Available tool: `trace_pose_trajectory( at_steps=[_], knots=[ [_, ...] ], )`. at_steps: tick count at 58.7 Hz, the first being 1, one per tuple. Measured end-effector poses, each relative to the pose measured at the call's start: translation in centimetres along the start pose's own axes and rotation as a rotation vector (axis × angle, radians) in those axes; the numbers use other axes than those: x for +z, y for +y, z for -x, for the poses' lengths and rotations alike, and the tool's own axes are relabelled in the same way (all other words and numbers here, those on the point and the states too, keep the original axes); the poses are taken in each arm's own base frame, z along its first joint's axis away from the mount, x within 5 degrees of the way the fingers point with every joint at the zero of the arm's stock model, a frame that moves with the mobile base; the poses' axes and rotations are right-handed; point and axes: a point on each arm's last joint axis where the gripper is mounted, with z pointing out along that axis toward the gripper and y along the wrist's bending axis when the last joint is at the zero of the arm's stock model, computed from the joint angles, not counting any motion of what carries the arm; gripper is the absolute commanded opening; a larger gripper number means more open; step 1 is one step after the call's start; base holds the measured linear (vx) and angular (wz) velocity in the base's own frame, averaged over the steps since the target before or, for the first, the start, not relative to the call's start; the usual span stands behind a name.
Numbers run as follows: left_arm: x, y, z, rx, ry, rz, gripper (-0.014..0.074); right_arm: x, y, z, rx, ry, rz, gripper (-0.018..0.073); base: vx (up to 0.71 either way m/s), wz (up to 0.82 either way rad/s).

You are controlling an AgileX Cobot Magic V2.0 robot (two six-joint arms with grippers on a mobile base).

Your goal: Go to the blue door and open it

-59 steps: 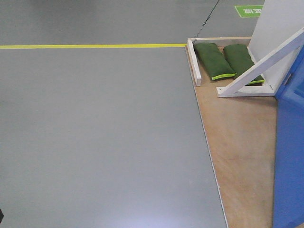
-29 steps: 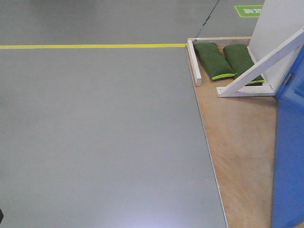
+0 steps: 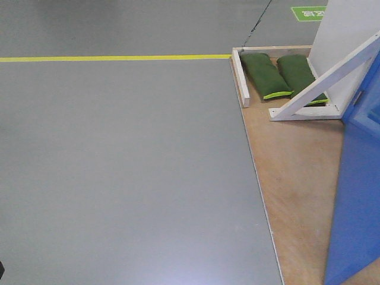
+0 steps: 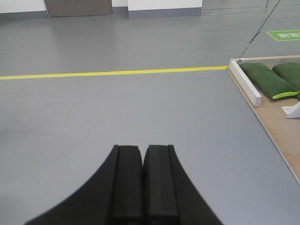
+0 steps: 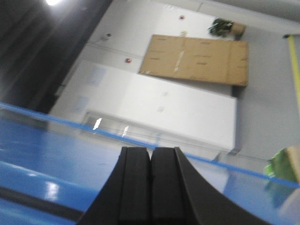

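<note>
The blue door (image 3: 356,196) stands at the right edge of the front view, on a wooden base; only its lower panel shows, no handle in sight. In the right wrist view the glossy blue door (image 5: 51,159) fills the lower part of the picture, close behind my right gripper (image 5: 151,151), which is shut with nothing between its fingers. My left gripper (image 4: 142,149) is shut too and empty, held over bare grey floor well left of the door.
A wooden base board (image 3: 297,178) carries the door frame, with a white diagonal brace (image 3: 320,83) and two green sandbags (image 3: 279,74) at its back. A white edge rail (image 3: 239,77) borders it. A yellow floor line (image 3: 119,57) crosses the grey floor.
The view has shifted slightly: the door takes up more of the right edge, and the base and sandbags have slid a little left. Neither gripper shows in the earlier frames.
</note>
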Motion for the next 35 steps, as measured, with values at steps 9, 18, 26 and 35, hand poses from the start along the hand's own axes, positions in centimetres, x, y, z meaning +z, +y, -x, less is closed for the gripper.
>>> trace_pose_trajectory(
  at_steps=[9,18,26,35],
  knots=[
    [0.0,0.0,0.0,0.0,0.0,0.0,0.0073,-2.2,2.8,-3.4,0.047,0.132,0.082,0.0008,-0.01,-0.03],
    [0.0,0.0,0.0,0.0,0.0,0.0,0.0073,-4.3,4.8,-7.4,0.073,0.326,0.137,0.0008,0.0,-0.01],
    [0.0,0.0,0.0,0.0,0.0,0.0,0.0073,-6.4,6.0,-10.6,0.049,0.553,0.178,0.0008,0.0,0.0],
    [0.0,0.0,0.0,0.0,0.0,0.0,0.0073,-7.9,6.1,-13.1,0.009,0.766,0.183,0.0008,0.0,0.01]
  ],
)
